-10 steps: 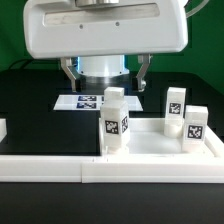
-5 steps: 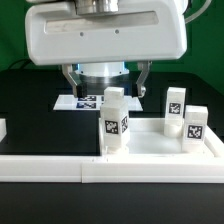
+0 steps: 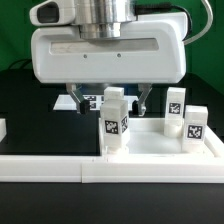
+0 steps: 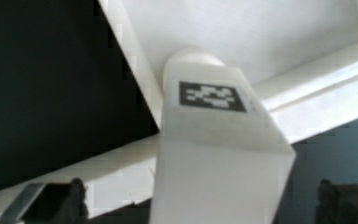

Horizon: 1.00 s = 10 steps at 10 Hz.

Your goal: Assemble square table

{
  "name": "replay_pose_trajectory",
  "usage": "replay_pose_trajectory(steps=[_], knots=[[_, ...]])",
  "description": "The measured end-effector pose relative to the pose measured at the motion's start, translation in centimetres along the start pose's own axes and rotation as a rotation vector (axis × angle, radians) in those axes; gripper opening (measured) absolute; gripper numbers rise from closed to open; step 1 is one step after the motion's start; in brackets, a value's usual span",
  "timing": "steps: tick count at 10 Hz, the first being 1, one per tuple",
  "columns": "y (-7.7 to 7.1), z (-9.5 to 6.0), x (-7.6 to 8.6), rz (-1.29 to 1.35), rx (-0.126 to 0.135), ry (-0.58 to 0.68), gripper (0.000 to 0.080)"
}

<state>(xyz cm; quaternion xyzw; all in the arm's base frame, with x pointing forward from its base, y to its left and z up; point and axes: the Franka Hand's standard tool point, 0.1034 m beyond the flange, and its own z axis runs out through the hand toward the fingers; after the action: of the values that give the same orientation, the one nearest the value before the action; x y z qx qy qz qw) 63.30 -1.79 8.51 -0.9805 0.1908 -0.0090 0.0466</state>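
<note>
A white leg point(image 3: 115, 121) with a black-white tag stands upright at the left end of the white square slab point(image 3: 150, 146) in the exterior view. My gripper point(image 3: 110, 98) is open and low over that leg, with one finger point(image 3: 75, 97) on each side of its top. In the wrist view the leg point(image 4: 220, 130) runs up between my two dark fingertips point(image 4: 60, 200), and I cannot see either one touching it. The slab's raised rim point(image 4: 318, 85) shows behind the leg. Two more tagged legs point(image 3: 177, 107) point(image 3: 194, 127) stand at the slab's right.
The long low white border wall point(image 3: 110, 166) runs across the front. The marker board point(image 3: 88, 101) lies behind the leg, partly hidden by my gripper. A small white part point(image 3: 3, 128) sits at the exterior view's left edge on the black table.
My gripper has come down toward the standing leg, so its body now fills more of the exterior view. The fingers stay open. The legs and slab have not moved.
</note>
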Motion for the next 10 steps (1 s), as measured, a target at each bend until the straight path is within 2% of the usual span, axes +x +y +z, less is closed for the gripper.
replay_pose_trajectory(steps=[3, 5, 9, 10], knots=[[-0.03, 0.08, -0.12, 0.042, -0.002, -0.005, 0.0622], [-0.04, 0.08, -0.12, 0.141, -0.002, -0.005, 0.0286], [-0.02, 0.19, -0.26, 0.464, -0.005, -0.008, 0.029], [-0.36, 0.32, -0.53, 0.628, -0.006, 0.001, 0.029]])
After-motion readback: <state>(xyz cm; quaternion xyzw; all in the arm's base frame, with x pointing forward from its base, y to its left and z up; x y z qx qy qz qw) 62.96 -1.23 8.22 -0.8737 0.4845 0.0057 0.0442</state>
